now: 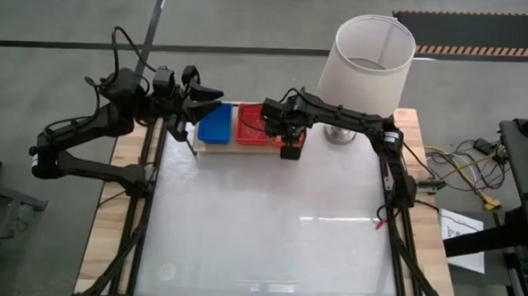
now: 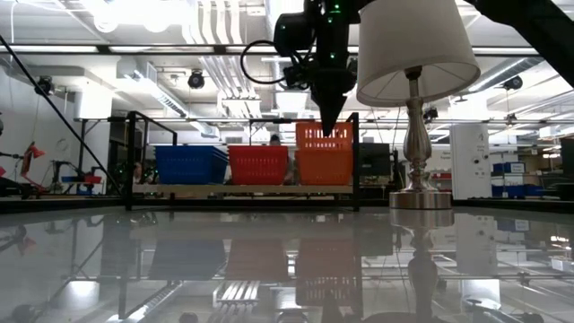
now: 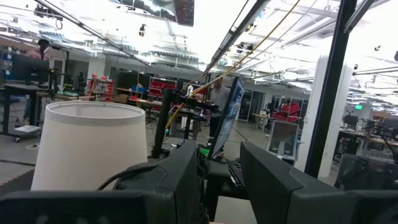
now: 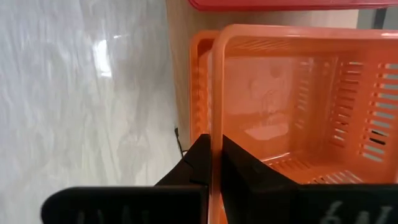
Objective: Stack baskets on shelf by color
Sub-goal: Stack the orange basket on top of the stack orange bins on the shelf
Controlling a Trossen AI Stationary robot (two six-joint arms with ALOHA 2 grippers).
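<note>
right fingers point(image 4: 211, 168) pinched on the near rim of the top orange basket point(image 4: 292, 99), holding it over the orange stack below so colours match | shelf point(image 1: 246, 145) upper centre of the tabletop point(image 1: 269, 229), blue basket point(image 1: 215, 123) and red basket point(image 1: 251, 123) already on it | left fingers point(image 1: 206, 95) spread, empty, parked upper left

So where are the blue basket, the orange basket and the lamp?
blue basket point(image 2: 191, 165): low view, slotted front wall.
orange basket point(image 4: 292, 106): right wrist view, inside wall.
lamp point(image 1: 367, 68): high view, side of white shade.

One shelf point(image 2: 242, 189), one lamp point(image 2: 414, 54)
</note>
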